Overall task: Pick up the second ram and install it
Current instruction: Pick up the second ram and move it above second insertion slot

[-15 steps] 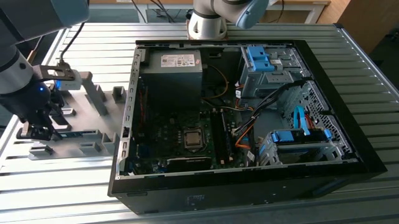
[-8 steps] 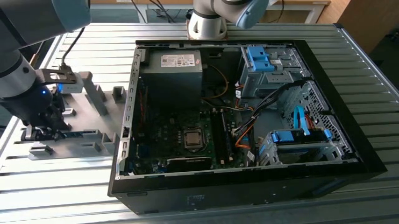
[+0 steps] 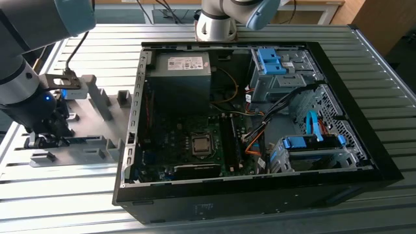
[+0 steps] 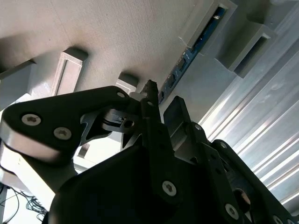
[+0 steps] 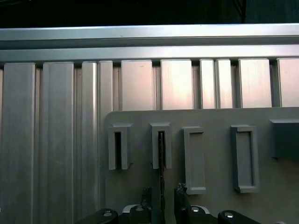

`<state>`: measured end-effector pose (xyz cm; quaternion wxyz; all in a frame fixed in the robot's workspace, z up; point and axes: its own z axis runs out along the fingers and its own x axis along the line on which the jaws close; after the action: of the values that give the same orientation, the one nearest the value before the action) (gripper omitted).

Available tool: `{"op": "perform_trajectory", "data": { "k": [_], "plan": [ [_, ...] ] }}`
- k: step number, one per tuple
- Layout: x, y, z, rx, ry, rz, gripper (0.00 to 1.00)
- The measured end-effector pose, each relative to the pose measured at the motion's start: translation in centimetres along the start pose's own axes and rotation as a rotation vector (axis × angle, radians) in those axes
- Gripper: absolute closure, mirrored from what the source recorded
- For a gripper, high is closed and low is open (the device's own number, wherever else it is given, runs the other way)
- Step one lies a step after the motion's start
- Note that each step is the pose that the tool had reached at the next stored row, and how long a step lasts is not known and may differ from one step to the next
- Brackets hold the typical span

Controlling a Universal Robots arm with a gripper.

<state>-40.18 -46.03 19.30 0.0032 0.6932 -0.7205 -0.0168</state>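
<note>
Ram (image 5: 161, 163) is a thin dark line inside my open pincer (image 5: 162, 193) in the first wrist view; the second wrist view shows it blue.

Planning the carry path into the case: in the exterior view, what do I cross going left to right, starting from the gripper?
gripper → grey fixture's upright blocks → computer case's left wall → CPU socket → blue drive caddy → case's right wall

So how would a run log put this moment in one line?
claw: open, astride ram | ram: on edge in grey fixture, not lifted
</note>
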Motion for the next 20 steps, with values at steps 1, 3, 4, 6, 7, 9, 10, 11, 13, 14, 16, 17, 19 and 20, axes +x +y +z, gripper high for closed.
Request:
{"op": "perform_trajectory", "data": {
  "k": [1, 3, 4, 6, 7, 9, 10, 11, 13, 14, 16, 17, 19, 20],
  "plan": [
    [0.00, 0.00, 0.04, 0.0003, 0.0000, 0.000, 0.67],
    [0.00, 0.00, 0.09, 0.0003, 0.0001, 0.000, 0.67],
    [0.00, 0.00, 0.10, 0.0003, 0.0001, 0.000, 0.67],
    [0.00, 0.00, 0.12, 0.0003, 0.0000, 0.000, 0.67],
    [0.00, 0.00, 0.12, 0.0004, 0.0000, 0.000, 0.69],
    [0.00, 0.00, 0.14, 0.0003, 0.0000, 0.000, 0.76],
    [0.00, 0.00, 0.15, 0.0004, 0.0000, 0.000, 0.76],
    [0.00, 0.00, 0.16, 0.0003, 0.0000, 0.000, 0.76],
    [-0.01, 0.00, 0.18, 0.0004, 0.0000, 0.000, 0.76],
    [-0.05, 0.00, 0.21, 0.0007, -0.0003, 0.000, 0.76],
    [-0.07, 0.00, 0.21, 0.0003, 0.0000, 0.000, 0.76],
    [-0.07, 0.00, 0.22, 0.0002, 0.0001, 0.000, 0.76],
    [-0.08, 0.00, 0.26, 0.0003, 0.0000, 0.000, 0.76],
    [-0.08, 0.00, 0.28, 0.0004, 0.0000, 0.000, 0.76]
  ]
}}
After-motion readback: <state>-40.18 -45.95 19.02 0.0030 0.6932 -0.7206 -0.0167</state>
